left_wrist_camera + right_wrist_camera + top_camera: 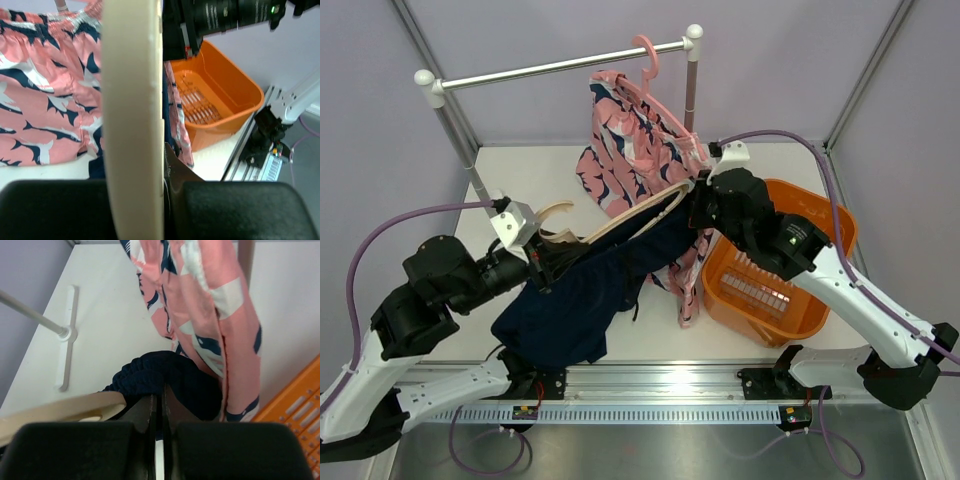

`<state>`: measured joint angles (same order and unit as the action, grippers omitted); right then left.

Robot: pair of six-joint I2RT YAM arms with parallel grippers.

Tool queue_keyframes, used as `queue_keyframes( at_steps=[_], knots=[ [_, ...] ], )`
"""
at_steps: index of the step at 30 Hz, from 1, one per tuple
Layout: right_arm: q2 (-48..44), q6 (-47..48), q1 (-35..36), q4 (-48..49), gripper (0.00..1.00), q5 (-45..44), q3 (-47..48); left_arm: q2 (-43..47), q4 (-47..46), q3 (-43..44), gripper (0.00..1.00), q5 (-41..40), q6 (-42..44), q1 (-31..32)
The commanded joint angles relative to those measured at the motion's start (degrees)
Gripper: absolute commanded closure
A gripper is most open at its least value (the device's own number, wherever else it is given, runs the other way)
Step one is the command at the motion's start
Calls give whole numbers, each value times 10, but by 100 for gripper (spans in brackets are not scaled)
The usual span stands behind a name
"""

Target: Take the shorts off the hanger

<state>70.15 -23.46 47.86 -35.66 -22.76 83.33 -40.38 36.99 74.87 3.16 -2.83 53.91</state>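
Overhead, you see a smooth white tabletop (520, 170) enclosed by pale lavender walls (770, 60), with a metal clothes rail (560, 68) across the back. Pink shark-print shorts (630, 140) hang from it on a pink hanger (648, 55). A slotted orange plastic basket (820, 215) sits on the right.

The navy shorts (590, 295) drape off a curved cream hanger (630, 215) held above the table between your two arms, their bulk sagging towards the near edge.

Your left wrist camera shows the grip of the left gripper (137, 210). The flat cream bar runs straight between its black pads (55, 210), which are clamped against it.

Only your right wrist view shows the navy gathered, ribbed waistband (170, 385) bunched at the tips of the right gripper (159, 405). The jaws are pressed nearly together on that fabric, just beside the hanger's end. That view also shows the rail's white cross-shaped foot (67, 335).
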Motion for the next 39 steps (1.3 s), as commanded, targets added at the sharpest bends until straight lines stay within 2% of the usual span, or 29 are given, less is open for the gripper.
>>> queue_keyframes(
  at_steps=[1, 6, 10, 14, 17, 21, 22, 25, 29, 33, 37, 39],
  knots=[
    [-11, -6, -8, 26, 100, -8, -27, 39, -115, -19, 100, -18, -28, 3],
    [-3, -25, 40, 58, 100, 10, -48, 54, -191, -53, 100, -64, -42, 3],
    [25, -28, 141, 69, 100, -3, -27, 47, -242, -89, 100, -105, -60, 3],
    [61, -21, 211, 65, 100, -32, -1, 39, -287, -117, 100, -121, -75, 3],
    [68, -17, 238, 61, 100, -46, 10, 42, -312, -126, 100, -145, -74, 3],
    [54, -7, 240, 53, 100, -53, 15, 45, -294, -112, 100, -229, -58, 3],
    [50, -3, 240, 51, 100, -54, 18, 45, -284, -106, 100, -279, -53, 3],
    [32, 23, 240, 34, 100, -72, 45, 32, -233, -76, 100, -344, -37, 3],
    [-7, 78, 240, 1, 100, -112, 121, 12, -175, -51, 100, -366, -42, 3],
    [-37, 159, 240, 9, 100, -185, 215, 7, -148, -53, 100, -378, -46, 3],
    [-65, 259, 240, 63, 100, -268, 276, 6, -134, -60, 100, -378, -45, 3],
    [-95, 328, 240, 143, 100, -302, 288, 6, -126, -61, 100, -375, -45, 3]
  ],
)
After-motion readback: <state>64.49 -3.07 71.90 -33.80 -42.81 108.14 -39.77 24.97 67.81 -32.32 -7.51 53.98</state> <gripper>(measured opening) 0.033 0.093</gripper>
